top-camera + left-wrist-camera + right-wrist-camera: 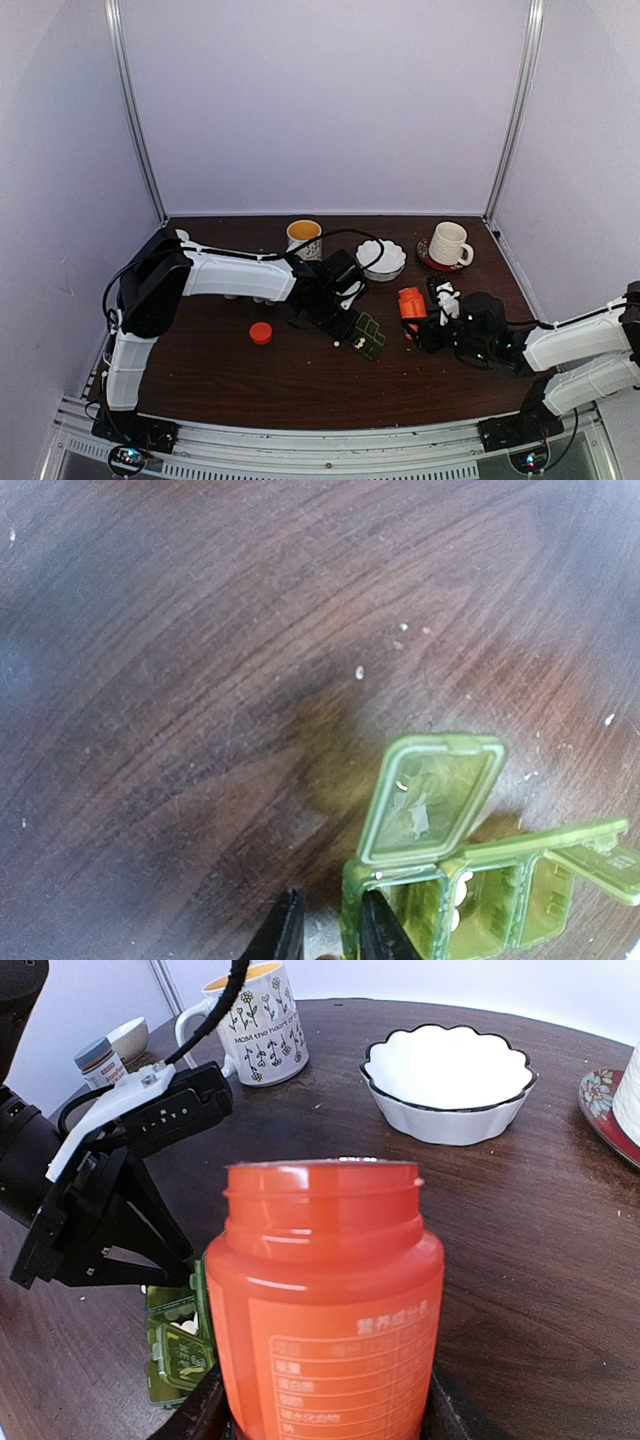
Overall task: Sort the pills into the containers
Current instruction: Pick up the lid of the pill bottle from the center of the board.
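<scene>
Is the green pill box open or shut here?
Open: the translucent green plastic pill box has its lids raised, and white pills are visible inside.

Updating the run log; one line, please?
left fingers: slightly apart, beside green plastic pill box, lids open | right fingers: gripping uncapped orange plastic bottle

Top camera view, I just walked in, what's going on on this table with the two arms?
The right gripper holds an uncapped orange plastic pill bottle. The left gripper, jaws slightly apart, sits right beside the small green plastic pill box, whose lids are flipped open. A few white pills lie in one compartment. A round red cap lies on the dark wooden table, left of the box.
</scene>
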### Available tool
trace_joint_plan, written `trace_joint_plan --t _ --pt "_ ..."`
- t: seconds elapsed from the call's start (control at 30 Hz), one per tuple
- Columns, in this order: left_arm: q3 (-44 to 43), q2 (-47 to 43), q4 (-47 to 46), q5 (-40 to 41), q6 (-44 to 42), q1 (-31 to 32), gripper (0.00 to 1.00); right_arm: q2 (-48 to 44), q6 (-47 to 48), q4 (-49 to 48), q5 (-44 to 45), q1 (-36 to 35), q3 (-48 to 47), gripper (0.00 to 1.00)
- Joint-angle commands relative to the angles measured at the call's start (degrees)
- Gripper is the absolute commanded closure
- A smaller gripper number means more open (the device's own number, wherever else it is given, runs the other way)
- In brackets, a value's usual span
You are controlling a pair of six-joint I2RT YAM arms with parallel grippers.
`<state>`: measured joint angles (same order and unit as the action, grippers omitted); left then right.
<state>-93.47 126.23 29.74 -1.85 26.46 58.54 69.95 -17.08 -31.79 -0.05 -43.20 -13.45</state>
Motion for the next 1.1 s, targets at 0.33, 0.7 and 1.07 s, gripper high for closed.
trace_joint_plan --t 0.33,0.7,1.07 --pt "-1.66 -5.15 -2.29 0.95 -1.14 -0.3 0.71 -4.36 2.35 0.41 0.21 0.86 0.67 1.0" --pt "4.67 -20.77 -4.3 4.58 -1.93 -0.32 0.59 -12.1 7.6 -1.42 -4.39 0.89 0.21 1.0" --pt "24.96 -40.05 -36.26 -2.84 -4.88 -0.27 0.02 -15.62 6.97 -0.32 -15.48 -2.9 -10.79 1.0"
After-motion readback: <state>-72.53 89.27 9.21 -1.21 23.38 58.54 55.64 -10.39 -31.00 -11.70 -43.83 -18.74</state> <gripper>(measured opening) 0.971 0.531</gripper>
